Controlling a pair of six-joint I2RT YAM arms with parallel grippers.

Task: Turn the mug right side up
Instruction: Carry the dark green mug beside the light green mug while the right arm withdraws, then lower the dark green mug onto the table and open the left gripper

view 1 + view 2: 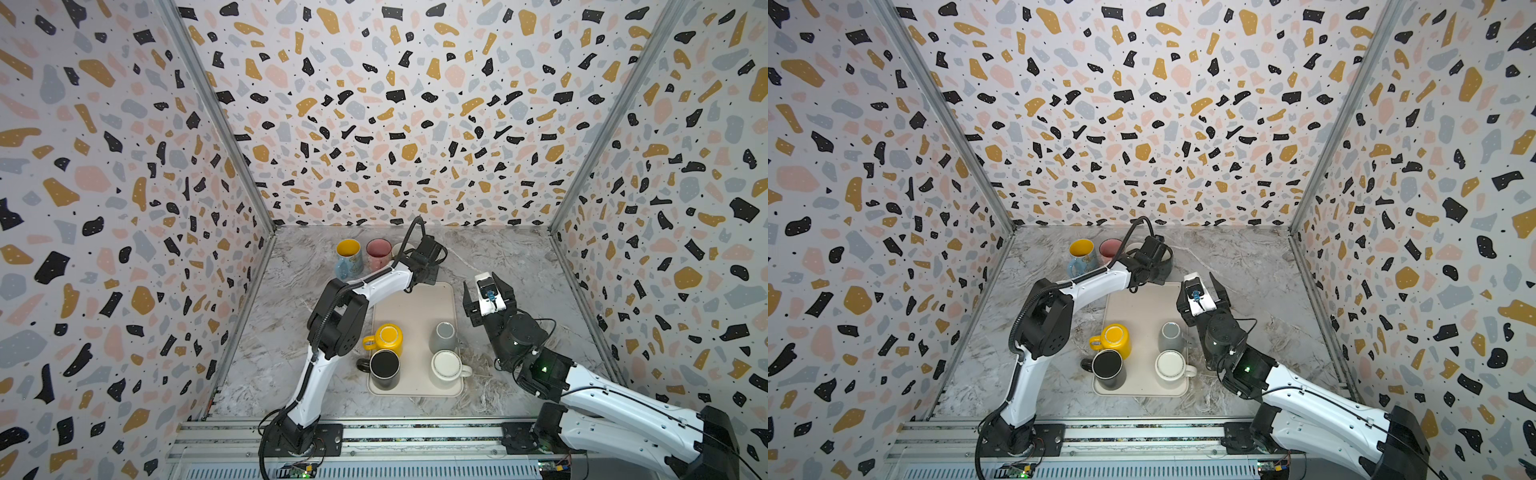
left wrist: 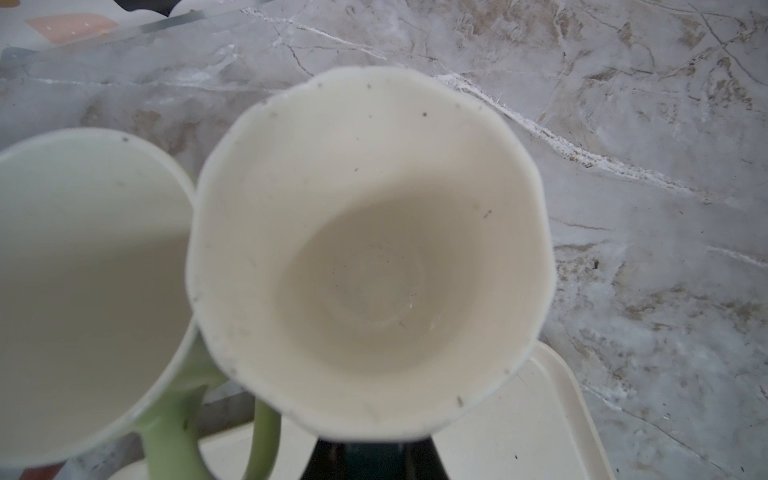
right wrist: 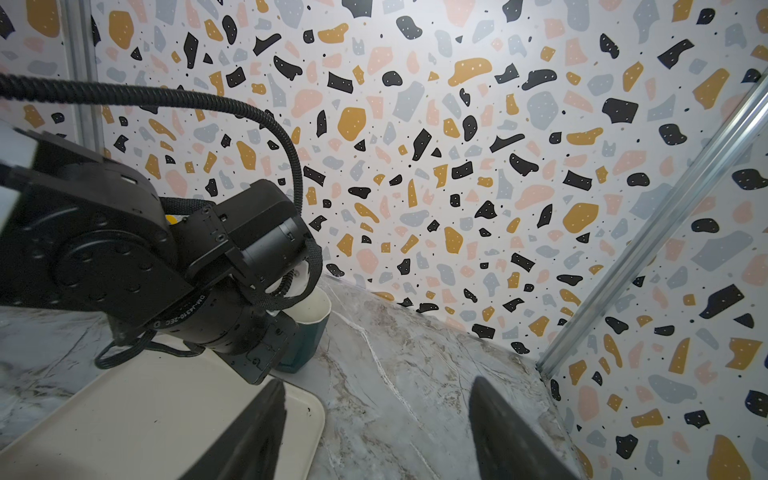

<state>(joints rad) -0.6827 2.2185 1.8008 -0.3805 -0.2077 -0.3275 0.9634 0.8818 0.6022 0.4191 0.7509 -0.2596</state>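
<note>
Your worktop (image 1: pixel 519 266) is grey-veined marble, boxed in on three sides by terrazzo-print walls (image 1: pixel 374 104), with a beige tray (image 1: pixel 415 307) lying near the middle. The left pincer (image 1: pixel 427 270) reaches to the tray's far edge and is closed on the mug (image 2: pixel 365 257), which sits directly under its wrist. You cannot tell whether the mug's base touches the worktop. The mug is upright, mouth up, teal outside in the right wrist view, with a cream, speckled inside and a faceted rim. A green mug (image 2: pixel 83 291) stands just beside it. Your right pincer (image 3: pixel 376 386) hangs open and empty over the worktop by the tray's far corner.
</note>
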